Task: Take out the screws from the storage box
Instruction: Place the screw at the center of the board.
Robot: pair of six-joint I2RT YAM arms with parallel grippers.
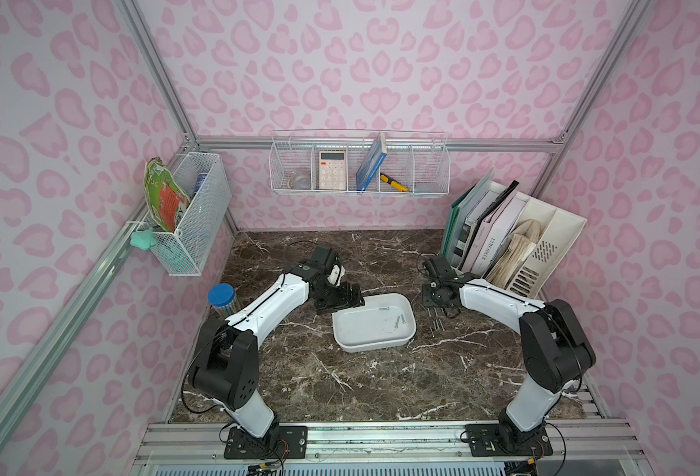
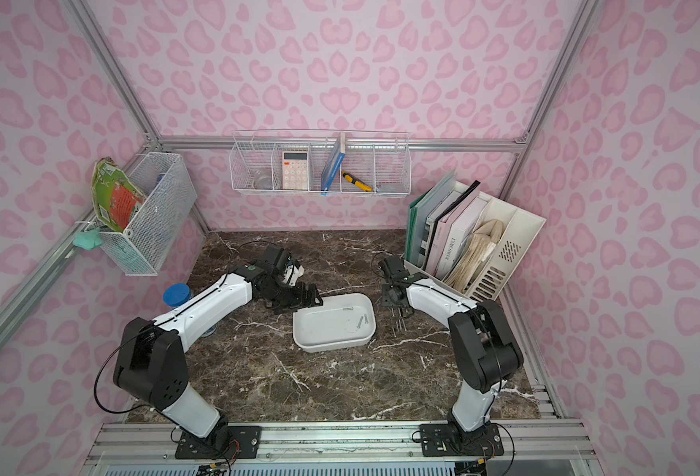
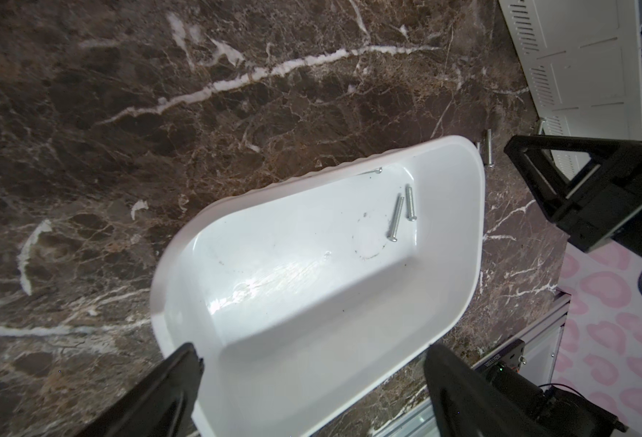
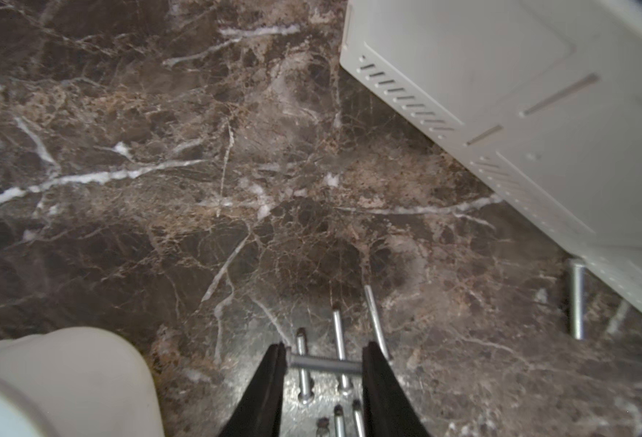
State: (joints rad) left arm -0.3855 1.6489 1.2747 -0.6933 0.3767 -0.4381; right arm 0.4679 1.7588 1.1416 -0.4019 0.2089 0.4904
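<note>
At the far left of the surface (image 1: 340, 383) a blue-lidded jar (image 1: 221, 296) is seen, well apart from the work. Next comes the left claw (image 1: 353, 297), spread wide and holding nothing, poised just over the far left corner of the tray (image 1: 360, 327). The tray lies flat in the middle of the surface, with its long side running left to right.

Three screws are counted inside it. A lone screw (image 3: 372, 172) is pressed against the far wall, with its long axis along that wall. A pair of screws (image 3: 402, 212) lies side by side near the tray's right end, with their long axes roughly across the tray's short width.

Just right of the tray, the right claw (image 4: 324, 355) is pointed down. A single screw (image 4: 325, 365) is pinched end to end between its narrowed fingers, crosswise over a pile of screws (image 4: 340, 340) already on the surface. It does not touch them. One stray screw (image 4: 576, 299) rests against the foot of the file organiser (image 4: 520, 94).

The pair is judged nearer to the right claw, just to its left over the tray's right wall. From the left claw, the whole length of the tray would have to be crossed.
</note>
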